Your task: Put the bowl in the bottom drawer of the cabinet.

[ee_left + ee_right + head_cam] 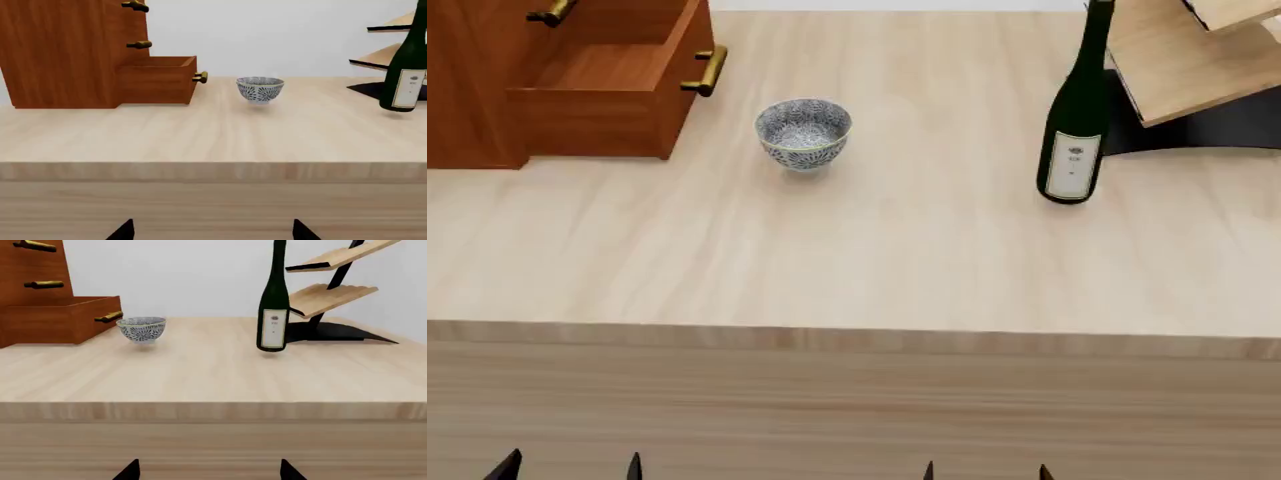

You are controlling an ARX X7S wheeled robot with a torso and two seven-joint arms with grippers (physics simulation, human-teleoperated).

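The small blue-patterned bowl (803,132) (259,89) (141,329) stands upright on the pale wooden table, just right of the bottom drawer (614,88) (159,79) (63,319), which is pulled out of the reddish-brown cabinet (474,70) (60,50) and looks empty inside. Its brass handle (706,69) faces the bowl. Both grippers hang low in front of the table's near edge, far from the bowl. My left gripper (569,468) (213,231) is open with nothing in it. My right gripper (988,470) (209,471) is open and holds nothing too.
A dark green bottle (1077,120) (273,310) with a white label stands upright to the right of the bowl. Behind it at the back right is a pale wood rack (1194,60) (330,295) on a black base. Upper drawers of the cabinet are closed.
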